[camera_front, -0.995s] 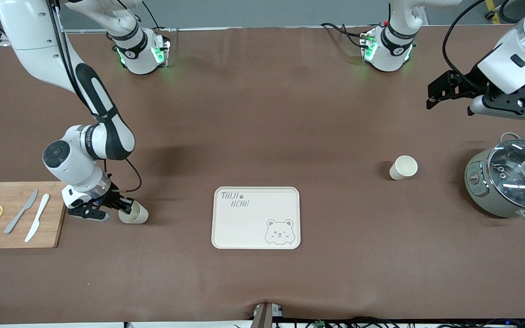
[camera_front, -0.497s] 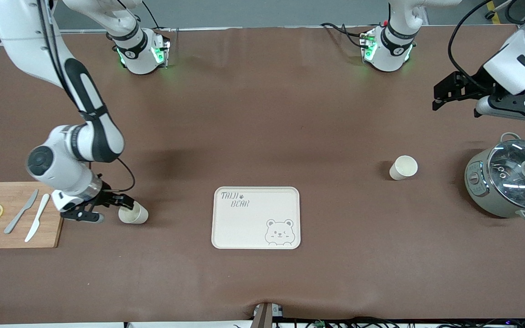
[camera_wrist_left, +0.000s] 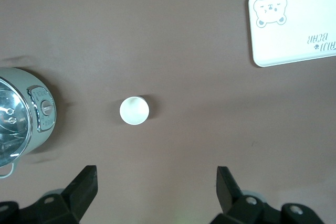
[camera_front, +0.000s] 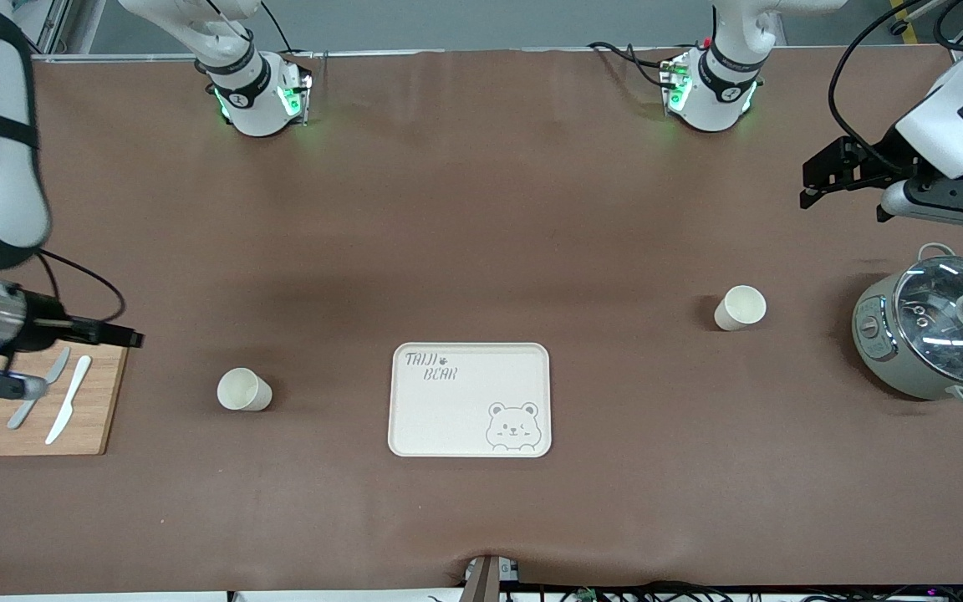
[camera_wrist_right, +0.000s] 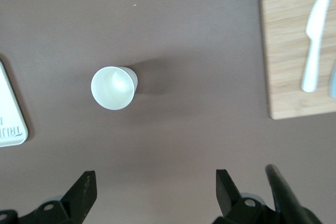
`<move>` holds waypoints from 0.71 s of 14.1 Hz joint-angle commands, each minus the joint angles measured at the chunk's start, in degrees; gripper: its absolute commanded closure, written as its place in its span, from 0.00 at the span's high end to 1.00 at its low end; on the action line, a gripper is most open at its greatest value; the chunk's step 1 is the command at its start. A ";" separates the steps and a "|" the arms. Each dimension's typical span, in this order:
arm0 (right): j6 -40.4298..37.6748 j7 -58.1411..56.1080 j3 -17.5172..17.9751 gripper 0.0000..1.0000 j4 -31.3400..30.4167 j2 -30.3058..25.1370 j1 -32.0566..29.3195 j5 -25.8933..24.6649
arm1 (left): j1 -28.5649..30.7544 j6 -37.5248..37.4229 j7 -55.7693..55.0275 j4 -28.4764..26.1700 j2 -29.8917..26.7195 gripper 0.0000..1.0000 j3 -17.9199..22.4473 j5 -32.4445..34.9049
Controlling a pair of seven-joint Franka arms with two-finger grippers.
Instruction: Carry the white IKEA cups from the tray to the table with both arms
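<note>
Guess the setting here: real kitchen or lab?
Most likely a robot lab bench staged as a kitchen: two arm bases bolted along a table covered in brown sheeting, and props laid out on it, including a cutting board, a lidded pot and a bear-printed tray.

A brown bench carries two white cups, a tray, a cutting board and a pot. One cup stands between the cutting board and the tray; the other cup stands near the pot.
</note>
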 commanded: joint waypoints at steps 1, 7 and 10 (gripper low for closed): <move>-4.64 -0.27 0.74 1.00 -0.28 -8.17 -0.56 -2.35 | 0.39 0.46 3.36 0.01 -0.06 1.00 -0.67 4.27; -5.28 1.66 0.65 1.00 -0.28 -13.39 -0.74 -6.38 | 0.39 1.60 3.03 -0.08 0.29 1.00 -0.93 5.87; -4.31 1.66 0.82 1.00 -0.19 -13.03 -0.56 -8.42 | 0.30 1.60 2.77 0.18 0.29 1.00 -0.93 7.01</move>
